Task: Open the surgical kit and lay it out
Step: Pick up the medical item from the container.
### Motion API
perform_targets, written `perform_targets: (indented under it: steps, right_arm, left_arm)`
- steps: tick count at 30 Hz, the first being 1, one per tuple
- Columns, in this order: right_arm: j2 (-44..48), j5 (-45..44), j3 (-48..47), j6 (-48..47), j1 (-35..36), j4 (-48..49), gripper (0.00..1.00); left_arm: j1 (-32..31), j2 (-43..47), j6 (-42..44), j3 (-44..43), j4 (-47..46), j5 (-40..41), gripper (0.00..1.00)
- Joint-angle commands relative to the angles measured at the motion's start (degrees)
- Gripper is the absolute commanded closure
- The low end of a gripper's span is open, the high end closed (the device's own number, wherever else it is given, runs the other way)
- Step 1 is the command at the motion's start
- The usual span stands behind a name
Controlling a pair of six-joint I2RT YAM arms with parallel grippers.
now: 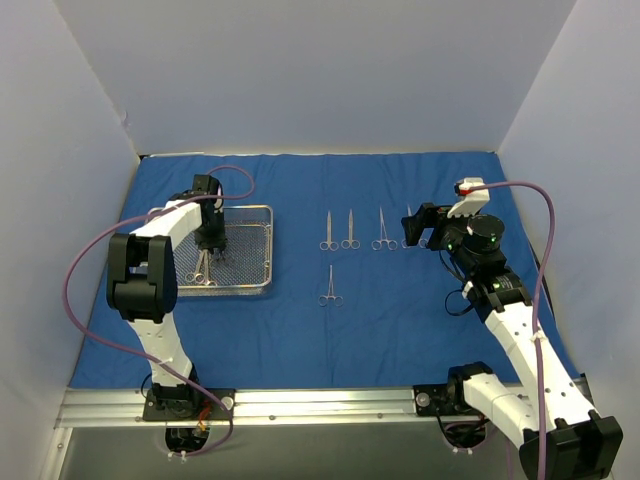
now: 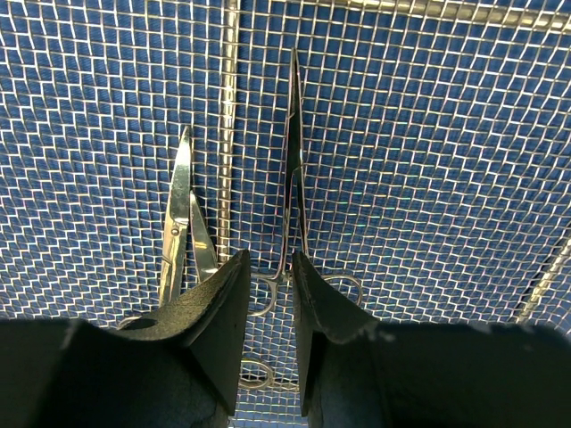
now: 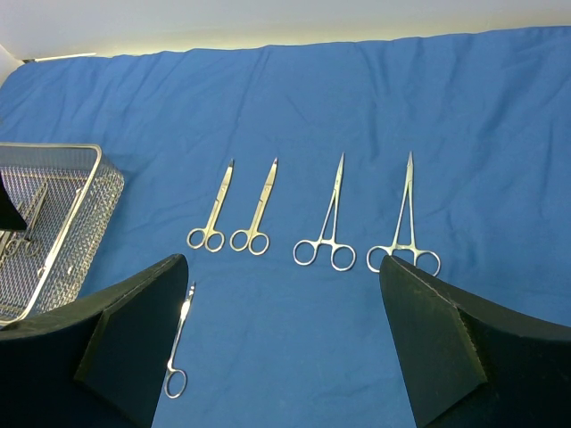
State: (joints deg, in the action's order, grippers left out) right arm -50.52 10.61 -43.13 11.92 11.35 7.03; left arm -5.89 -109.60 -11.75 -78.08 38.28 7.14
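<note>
The royal-blue cloth wrap (image 1: 400,330) lies spread flat, filling most of the top external view. The rectangular silver wire-mesh tray (image 1: 271,232) sits on it at centre left.

The left gripper (image 1: 211,243) points down into the tray. Only the left wrist view shows what lies under it. A slim steel ring-handled instrument (image 2: 293,160) lies on the mesh at the centre of the frame, and short steel scissors (image 2: 178,214) lie just left of it. The black fingers (image 2: 223,330) stand narrow, with one ring of the slim instrument in the gap. Contact cannot be told.

The right gripper (image 3: 281,263) hovers with its jaws wide and holds nothing. Its own view shows a row of four steel ring-handled instruments (image 3: 328,223) across mid-frame. A fifth steel instrument (image 3: 178,348) lies at lower left, partly behind a finger. From above, the rightmost of the row is partly hidden by that gripper.
</note>
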Motion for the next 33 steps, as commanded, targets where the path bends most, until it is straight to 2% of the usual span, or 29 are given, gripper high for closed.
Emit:
perform_targets:
  steps: [1,10,16,22,26,30,33]
  right_arm:
    - [0.0,0.6,-0.6,-0.8,0.4,1.7,0.16]
    - [-0.3,0.7,-0.6,-0.8,0.4,1.6,0.16]
    - [-0.3,0.6,-0.5,-0.8,0.4,1.6,0.16]
    - [-0.3,0.6,-0.5,-0.8,0.4,1.7,0.16]
    - [-0.4,0.6,-0.5,-0.8,0.4,1.7,0.16]
    - [-0.4,0.7,-0.5,-0.8,0.4,1.7,0.16]
    - [-0.4,0.8,-0.6,-0.8,0.4,1.7,0.16]
  left_arm:
    - [0.4,-0.6,1.6,-0.8,-2.4,-0.6,0.66]
    - [0.8,-2.5,1.2,-1.2,-2.4,-1.2,0.69]
    - [0.5,-3.7,0.6,-1.2,-2.6,-2.0,0.65]
    - [-0.7,-4.7,-0.4,-1.3,-2.5,-2.1,0.66]
    - [-1.6,-5.9,-0.9,-1.7,-2.2,-2.2,0.73]
    - [-1.6,-7.1,-1.2,-2.2,-2.1,-3.5,0.89]
    - [-1.6,-7.6,-1.0,-2.6,-1.7,-3.9,0.96]
